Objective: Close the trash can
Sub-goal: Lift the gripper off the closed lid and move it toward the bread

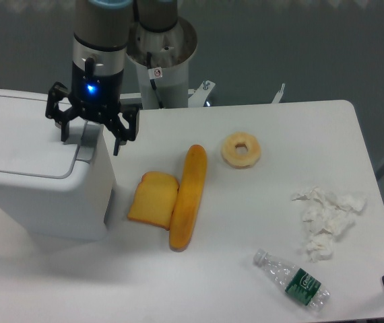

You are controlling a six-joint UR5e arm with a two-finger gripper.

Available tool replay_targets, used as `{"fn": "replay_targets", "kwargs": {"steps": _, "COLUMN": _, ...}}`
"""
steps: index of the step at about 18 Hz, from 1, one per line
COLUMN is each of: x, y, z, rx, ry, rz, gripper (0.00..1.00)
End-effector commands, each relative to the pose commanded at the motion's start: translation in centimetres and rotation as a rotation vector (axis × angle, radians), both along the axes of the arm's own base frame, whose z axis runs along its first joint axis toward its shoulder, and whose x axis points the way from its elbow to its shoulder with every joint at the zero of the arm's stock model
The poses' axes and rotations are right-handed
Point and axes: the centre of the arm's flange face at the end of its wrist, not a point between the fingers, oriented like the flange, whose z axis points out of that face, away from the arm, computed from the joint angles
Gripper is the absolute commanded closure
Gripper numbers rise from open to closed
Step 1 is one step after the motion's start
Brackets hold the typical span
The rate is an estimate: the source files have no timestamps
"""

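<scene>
The trash can (37, 175) is a big boxy white bin at the left of the table. Its flat lid (20, 134) lies down level on the body, with a grey latch (88, 142) at the right rim. My gripper (89, 140) hangs over that right rim, its black fingers (119, 138) spread apart on either side of the latch area. The gripper is open and holds nothing.
A yellow bread slice (153, 198) and a long baguette (188, 195) lie just right of the bin. A doughnut (240, 149) sits mid-table, crumpled tissues (327, 221) at the right, a plastic bottle (292, 279) near the front edge. The robot's base (160, 57) stands behind.
</scene>
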Motion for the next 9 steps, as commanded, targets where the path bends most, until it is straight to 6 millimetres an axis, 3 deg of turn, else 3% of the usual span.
{"fn": "replay_targets", "kwargs": {"steps": 6, "x": 0.1, "y": -0.2, "z": 1.5, "rx": 0.021, "ry": 0.014, "rz": 0.006, "gripper": 0.0}}
{"fn": "replay_targets", "kwargs": {"steps": 9, "x": -1.0, "y": -0.6, "z": 2.6, "rx": 0.036, "ry": 0.03, "rz": 0.022, "gripper": 0.0}}
